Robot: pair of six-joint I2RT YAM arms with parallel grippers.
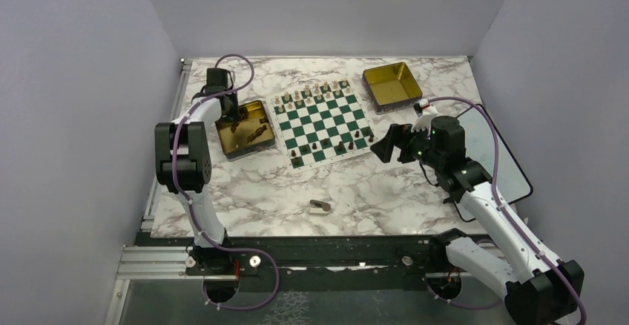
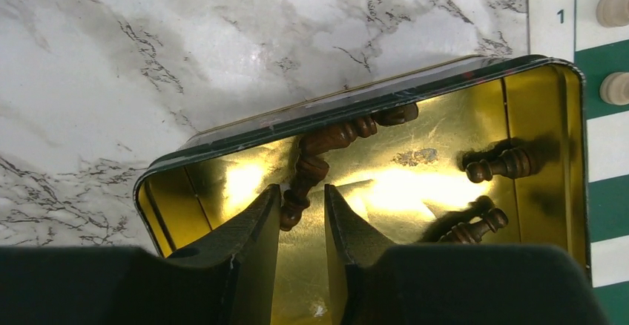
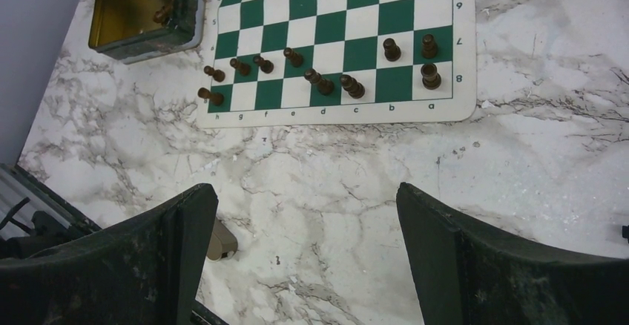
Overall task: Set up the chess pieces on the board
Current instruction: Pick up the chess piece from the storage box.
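Observation:
The green and white board [image 1: 321, 123] lies at mid-table. Several dark chess pieces [image 3: 326, 84] stand along its two near rows. More dark pieces lie in the gold tin [image 2: 356, 110] left of the board. My left gripper [image 2: 303, 195] reaches down into that tin [image 1: 252, 152], its jaws a narrow gap apart. One lying dark piece [image 2: 300, 184] has its end between the fingertips, touching the left finger [image 2: 259, 221], with a gap to the right one. My right gripper [image 3: 306, 191] hangs wide open and empty over bare marble, right of the board's near corner [image 1: 386, 147].
Pale pieces [image 1: 311, 96] line the board's far rows. A second gold tin [image 1: 392, 84] sits at the back right. A small tan object [image 1: 320, 206] lies on the marble near the front edge. A pale flat panel [image 1: 504, 169] lies under the right arm.

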